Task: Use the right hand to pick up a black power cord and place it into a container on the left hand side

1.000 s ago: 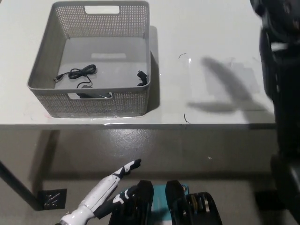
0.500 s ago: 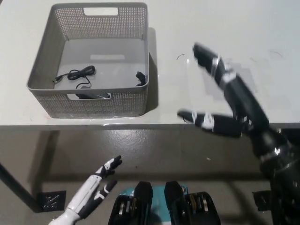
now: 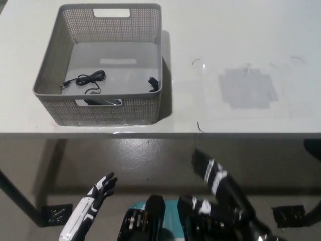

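Cord (image 3: pixel 86 79) in basket (image 3: pixel 52 65), long axis left-right.

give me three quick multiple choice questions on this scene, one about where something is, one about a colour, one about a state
1. Where does the black power cord lie?
A. inside the basket
B. on the bare table to the right
C. on the floor

2. What colour is the perforated basket?
A. blue
B. grey
C. red

3. What is the right hand doing?
A. gripping the cord
B. resting in the basket
C. open, holding nothing, below the table edge

Answers: 1 A, the cord is coiled on the basket's floor. 2 B, its mesh walls are grey. 3 C, the black hand's fingers are spread and empty. The white left hand rests low at lower left.
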Motion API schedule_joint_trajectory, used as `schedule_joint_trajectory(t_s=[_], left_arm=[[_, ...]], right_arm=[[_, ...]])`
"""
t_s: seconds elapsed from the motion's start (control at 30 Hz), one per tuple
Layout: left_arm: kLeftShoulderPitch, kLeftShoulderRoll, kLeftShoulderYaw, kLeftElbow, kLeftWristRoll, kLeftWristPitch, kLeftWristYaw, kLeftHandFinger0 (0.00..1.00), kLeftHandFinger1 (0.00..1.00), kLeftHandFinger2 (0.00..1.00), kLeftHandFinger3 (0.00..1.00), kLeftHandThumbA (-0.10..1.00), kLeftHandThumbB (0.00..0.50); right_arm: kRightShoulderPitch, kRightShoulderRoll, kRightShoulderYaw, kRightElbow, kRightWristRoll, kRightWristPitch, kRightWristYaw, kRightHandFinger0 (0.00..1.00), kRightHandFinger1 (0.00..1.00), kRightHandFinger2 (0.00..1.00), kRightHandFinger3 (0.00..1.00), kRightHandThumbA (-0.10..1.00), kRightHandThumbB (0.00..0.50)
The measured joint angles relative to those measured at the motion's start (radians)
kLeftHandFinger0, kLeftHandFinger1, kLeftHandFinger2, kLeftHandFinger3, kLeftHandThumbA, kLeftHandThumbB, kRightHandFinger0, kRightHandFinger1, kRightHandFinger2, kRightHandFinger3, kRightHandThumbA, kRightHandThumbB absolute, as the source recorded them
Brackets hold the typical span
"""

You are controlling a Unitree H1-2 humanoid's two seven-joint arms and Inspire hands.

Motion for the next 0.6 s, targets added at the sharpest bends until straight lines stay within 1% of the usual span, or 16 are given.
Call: schedule_joint_trajectory(t_s=[0.07,0.1,0.13,0.17,0.27,0.3,0.37,0.4,0.47,0.5,0.57,0.6], left_arm=[[0.012,-0.012,0.001,-0.003,-0.017,0.002,0.0,1.0,1.0,1.0,1.0,1.0,0.218],[0.018,-0.021,0.001,-0.005,-0.027,0.002,0.0,1.0,1.0,1.0,1.0,1.0,0.213],[0.021,-0.029,0.001,-0.005,-0.033,0.002,0.0,1.0,1.0,1.0,1.0,1.0,0.216],[0.023,-0.04,0.001,-0.005,-0.037,0.002,0.001,1.0,1.0,1.0,1.0,1.0,0.229],[0.025,-0.076,0.003,-0.003,-0.056,0.002,0.004,1.0,1.0,1.0,1.0,1.0,0.229],[0.026,-0.099,0.005,-0.002,-0.066,0.001,0.008,1.0,1.0,1.0,1.0,1.0,0.24],[0.032,-0.126,0.005,0.0,-0.073,-0.002,0.01,1.0,1.0,1.0,1.0,1.0,0.242],[0.035,-0.131,0.005,0.0,-0.075,-0.003,0.01,1.0,1.0,1.0,1.0,1.0,0.243],[0.048,-0.138,0.006,-0.001,-0.078,-0.004,0.01,1.0,1.0,1.0,1.0,1.0,0.241],[0.056,-0.138,0.006,-0.001,-0.079,-0.004,0.01,1.0,1.0,1.0,1.0,1.0,0.229],[0.067,-0.134,0.007,-0.001,-0.079,-0.004,0.01,1.0,1.0,1.0,1.0,1.0,0.213],[0.068,-0.131,0.008,-0.001,-0.08,-0.004,0.01,1.0,1.0,1.0,1.0,1.0,0.214]], right_arm=[[0.039,0.009,0.001,0.048,0.018,-0.031,0.004,1.0,1.0,1.0,1.0,1.0,0.275],[0.063,0.015,0.001,0.069,0.028,-0.046,0.004,1.0,1.0,1.0,1.0,1.0,0.259],[0.081,0.021,0.001,0.083,0.035,-0.06,0.004,1.0,1.0,1.0,1.0,1.0,0.255],[0.099,0.028,0.001,0.095,0.042,-0.076,0.004,1.0,1.0,1.0,1.0,1.0,0.239],[0.134,0.044,0.003,0.119,0.052,-0.114,0.004,1.0,1.0,1.0,1.0,1.0,0.24],[0.144,0.049,0.004,0.127,0.053,-0.136,0.003,1.0,1.0,1.0,1.0,1.0,0.227],[0.148,0.052,0.005,0.138,0.052,-0.163,0.001,1.0,1.0,1.0,1.0,1.0,0.192],[0.149,0.052,0.005,0.142,0.052,-0.173,0.0,1.0,1.0,1.0,1.0,1.0,0.183],[0.152,0.052,0.005,0.155,0.05,-0.206,-0.004,1.0,1.0,1.0,1.0,1.0,0.19],[0.153,0.052,0.005,0.161,0.049,-0.224,-0.008,1.0,1.0,1.0,1.0,1.0,0.191],[0.153,0.053,0.003,0.17,0.047,-0.246,-0.017,1.0,1.0,1.0,1.0,1.0,0.181],[0.15,0.054,0.002,0.177,0.046,-0.257,-0.021,1.0,1.0,1.0,1.0,1.0,0.171]])
